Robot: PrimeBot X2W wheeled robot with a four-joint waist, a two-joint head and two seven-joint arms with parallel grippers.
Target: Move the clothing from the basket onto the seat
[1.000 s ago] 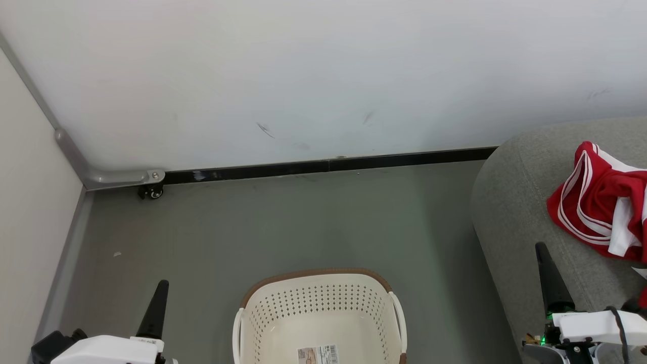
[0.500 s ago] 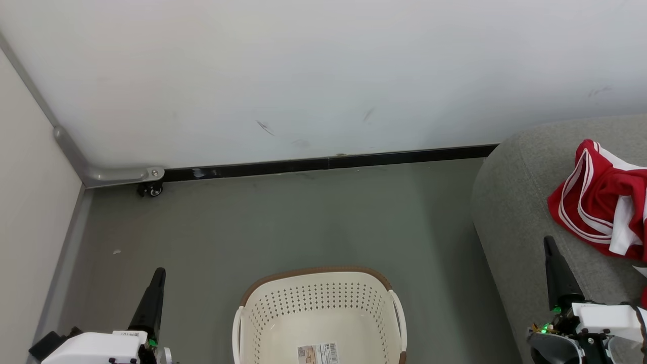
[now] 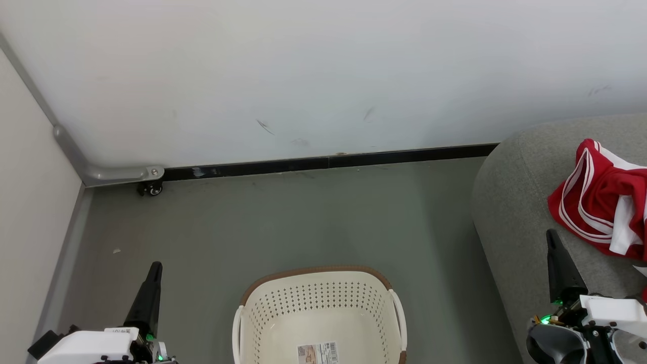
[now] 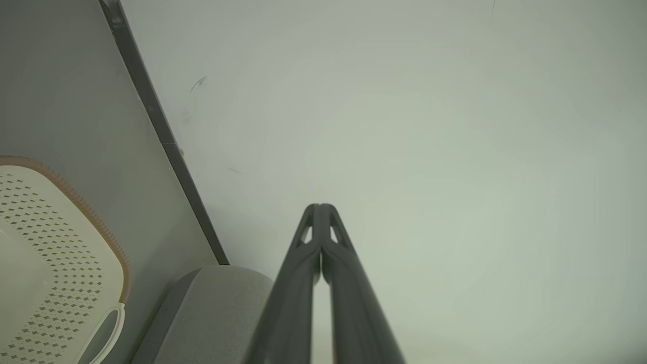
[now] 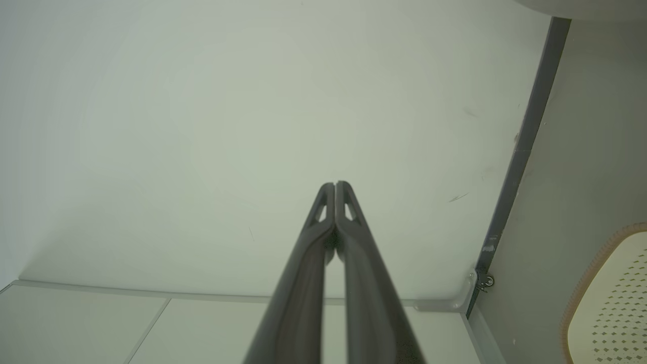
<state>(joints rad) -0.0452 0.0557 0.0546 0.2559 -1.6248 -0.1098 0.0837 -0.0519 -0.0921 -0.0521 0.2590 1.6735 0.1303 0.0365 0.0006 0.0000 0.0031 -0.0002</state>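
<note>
Both the left tool (image 3: 154,268) and right tool (image 3: 552,235) are clenched on nothing. Between them the basket (image 3: 313,272) shows just its label (image 3: 317,353) inside. The clothing (image 3: 596,202) lies just beyond the right tool, on the seat (image 3: 510,217). Swinging that tool forward could snag the fabric and drag it off the rounded edge. Farther off, floor (image 3: 303,222), skirting (image 3: 328,163) and wall (image 3: 303,76); nothing blocks either tool.

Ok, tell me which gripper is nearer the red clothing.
Right. The right gripper hangs beside the clothing, over the seat; the left gripper is far off, left of the basket.
</note>
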